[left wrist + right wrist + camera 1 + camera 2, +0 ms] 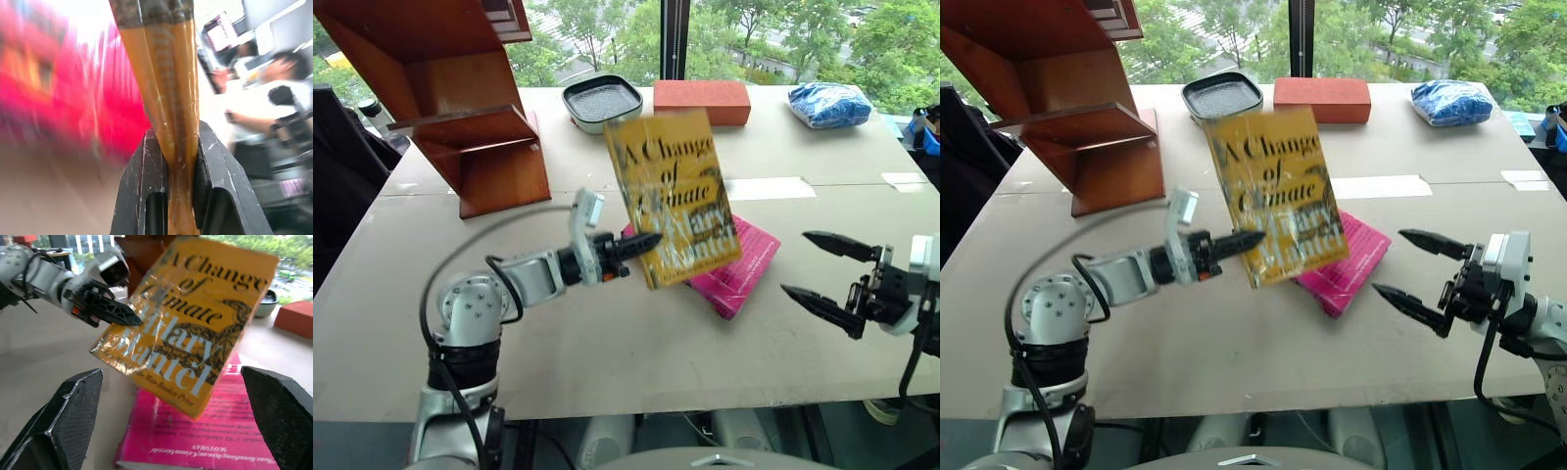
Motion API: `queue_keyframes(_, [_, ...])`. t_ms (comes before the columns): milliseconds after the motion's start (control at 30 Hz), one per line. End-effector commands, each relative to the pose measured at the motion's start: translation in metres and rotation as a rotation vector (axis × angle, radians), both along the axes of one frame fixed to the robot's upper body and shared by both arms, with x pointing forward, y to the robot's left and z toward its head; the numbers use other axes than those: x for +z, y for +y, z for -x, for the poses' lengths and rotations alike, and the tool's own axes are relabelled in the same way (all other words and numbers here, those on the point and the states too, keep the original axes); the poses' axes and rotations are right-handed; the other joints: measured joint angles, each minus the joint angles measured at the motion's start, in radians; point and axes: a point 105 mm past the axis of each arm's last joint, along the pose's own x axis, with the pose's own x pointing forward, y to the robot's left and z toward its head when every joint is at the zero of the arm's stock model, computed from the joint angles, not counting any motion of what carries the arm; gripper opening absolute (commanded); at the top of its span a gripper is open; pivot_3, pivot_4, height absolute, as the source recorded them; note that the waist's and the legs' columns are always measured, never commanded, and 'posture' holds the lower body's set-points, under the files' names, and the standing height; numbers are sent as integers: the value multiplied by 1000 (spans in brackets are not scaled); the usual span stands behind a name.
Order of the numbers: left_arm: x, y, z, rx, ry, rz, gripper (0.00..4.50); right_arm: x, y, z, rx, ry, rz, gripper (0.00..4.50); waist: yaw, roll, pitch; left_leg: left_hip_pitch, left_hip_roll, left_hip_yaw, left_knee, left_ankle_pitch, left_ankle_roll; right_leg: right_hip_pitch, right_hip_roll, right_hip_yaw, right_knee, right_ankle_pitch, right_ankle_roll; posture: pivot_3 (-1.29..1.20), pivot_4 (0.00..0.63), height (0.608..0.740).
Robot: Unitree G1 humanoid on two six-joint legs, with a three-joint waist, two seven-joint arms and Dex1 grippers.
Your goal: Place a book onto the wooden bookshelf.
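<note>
Bookshelf (460, 108) sits at the far left of the tabletop (607, 362), and everything else here is placed relative to the pink book (744, 269) lying flat mid-table. Just left of the pink book, the left end effector (641, 245) is clamped on the lower left edge of the yellow book (671, 191), holding it tilted up off the tabletop right above the pink one. Over to the right of the pink book, the right end effector (822, 274) hangs with its fingers spread wide, holding nothing and pointing back toward both books.
</note>
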Motion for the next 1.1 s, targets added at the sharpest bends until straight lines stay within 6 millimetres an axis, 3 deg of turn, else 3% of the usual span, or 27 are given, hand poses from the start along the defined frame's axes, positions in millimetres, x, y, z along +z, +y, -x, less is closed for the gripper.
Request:
queue_keyframes(33, [64,0,-7,7,-525,-224,55,15,4,-16,-24,-43,-68,4500,-2,-1,1,-1,0,0,0,0,0,0,0,0,0,0,0,0,150,740])
queue_keyframes(200, [120,30,-26,134,-1019,-738,55,37,14,-36,24,-84,-156,4500,-8,-1,2,-1,0,2,-3,0,0,-1,1,0,-4,0,0,0,150,740])
queue_keyframes(367, [174,67,-33,272,-1212,-1100,55,52,22,-46,99,-99,-231,4500,-6,-2,3,-5,1,-1,-4,0,0,-1,1,-4,-11,3,5,0,150,740])
queue_keyframes(500, [176,138,-46,345,-1097,-1535,55,70,37,-57,175,-96,-313,4500,-22,0,7,-6,1,1,-5,0,0,-3,1,-3,-12,3,5,0,150,740])
queue_keyframes(667, [176,187,-46,423,-947,-1725,55,86,52,-66,240,-110,-327,4500,-22,-1,8,-10,3,-3,-4,0,1,-5,2,-8,-8,3,5,0,150,740])
queue_keyframes(767, [169,205,-43,459,-872,-1773,55,96,60,-65,277,-110,-345,4500,-21,-1,8,-20,3,-4,1,0,1,-14,1,-9,-4,3,5,0,150,740])
queue_keyframes(900, [162,219,-40,492,-801,-1813,55,99,65,-59,321,-93,-341,4500,-15,-2,8,-21,2,-4,2,0,1,-17,-1,-9,1,3,5,0,150,740])
queue_keyframes(1100, [159,222,-44,534,-790,-1794,55,100,71,-57,313,-82,-323,4500,-12,-2,8,-20,3,-5,2,0,1,-19,-1,-9,5,3,5,0,150,740])
